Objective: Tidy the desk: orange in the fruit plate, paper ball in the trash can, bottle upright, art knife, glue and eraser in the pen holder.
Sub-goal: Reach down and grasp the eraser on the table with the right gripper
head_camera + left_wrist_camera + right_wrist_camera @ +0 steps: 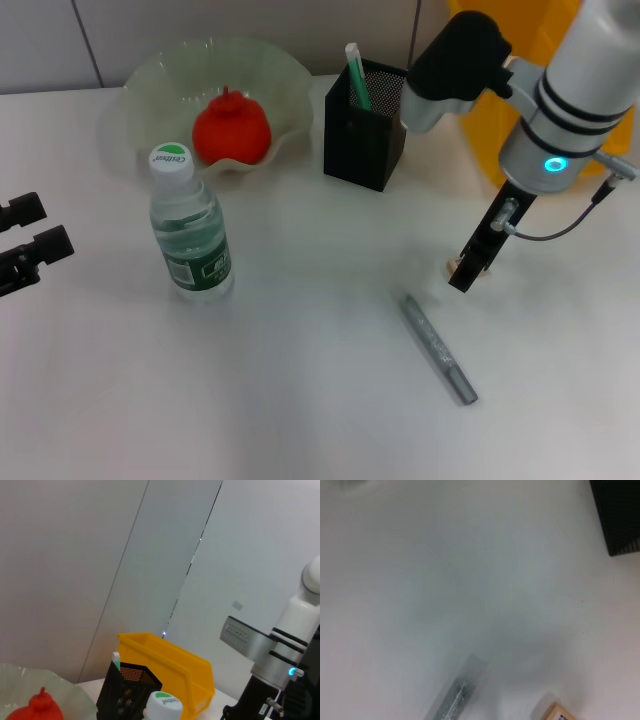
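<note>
Spanning every view, the white bench (300,400) carries all items. The yellow trash can (500,110) stands at the far right edge, mostly hidden behind the right arm in the head view; the left wrist view shows it (170,670) directly behind the pen holder. The fruit plate (150,90) sits far left of centre with the orange (232,130) resting inside it. The bottle (190,230) stands upright, cap up, in front of the fruit plate and apart from it. The pen holder (362,135) stands upright just right of the fruit plate, with a green-and-white stick poking from it. The art knife (438,348), a grey bar, lies flat on the bench near right of centre.

The right end effector (468,272) points down at the bench, between the pen holder and the art knife. The eraser (559,712) lies on the bench right at its tip; the fingers are not clenched on it. The left end effector (25,245) is parked at the left edge, fingers parted, grasping nothing, well apart from the bottle.
</note>
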